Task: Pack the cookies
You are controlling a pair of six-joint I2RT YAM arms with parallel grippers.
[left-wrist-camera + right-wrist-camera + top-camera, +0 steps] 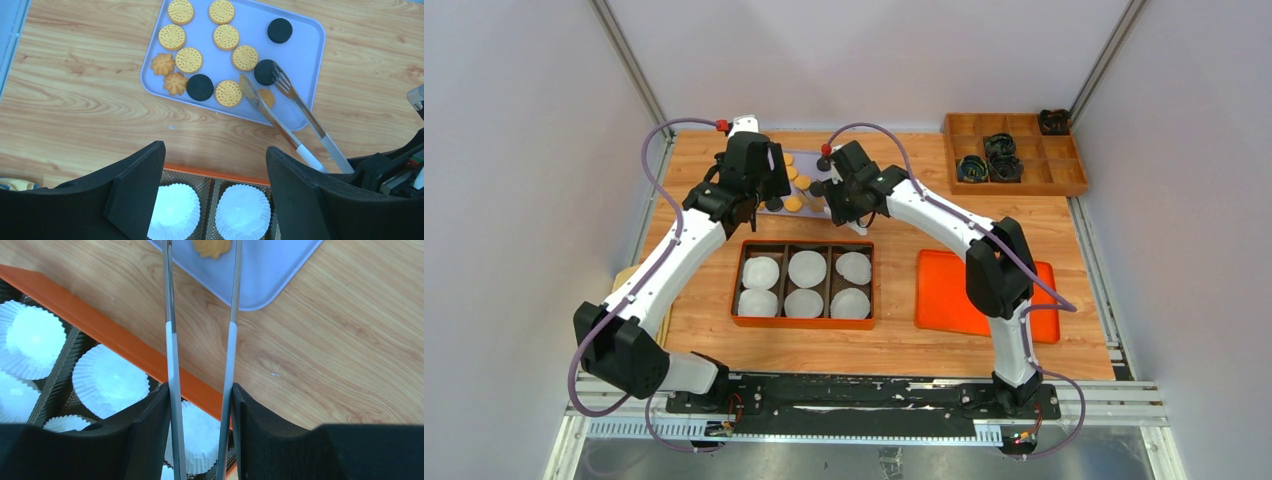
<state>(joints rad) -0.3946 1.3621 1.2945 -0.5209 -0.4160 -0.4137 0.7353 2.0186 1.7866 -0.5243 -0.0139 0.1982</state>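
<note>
We are logging a wooden table that is carrying the whole setup. The left arm and right arm are both reaching toward its far middle.

Near centre, an orange box is sitting with six white paper liners inside, in two rows of three. A flat orange panel is lying just right of the box. A wooden organizer is standing at the far right corner, holding dark items we are not able to identify.

Just beyond the box, a lavender tray is lying with the cookies spread over it. They are mostly golden rounds, with three black and a few flower-shaped.

The left gripper is hovering above the tray's left part, jaws spread wide and gripping nothing. The right gripper is pinching the handles of metal tongs, jaws part-closed against both arms.

The tongs are pointing onto the tray's near right part, with their tips sitting either side of one flower-shaped cookie. We are unable to tell whether the tips are pressing it or only flanking it.
</note>
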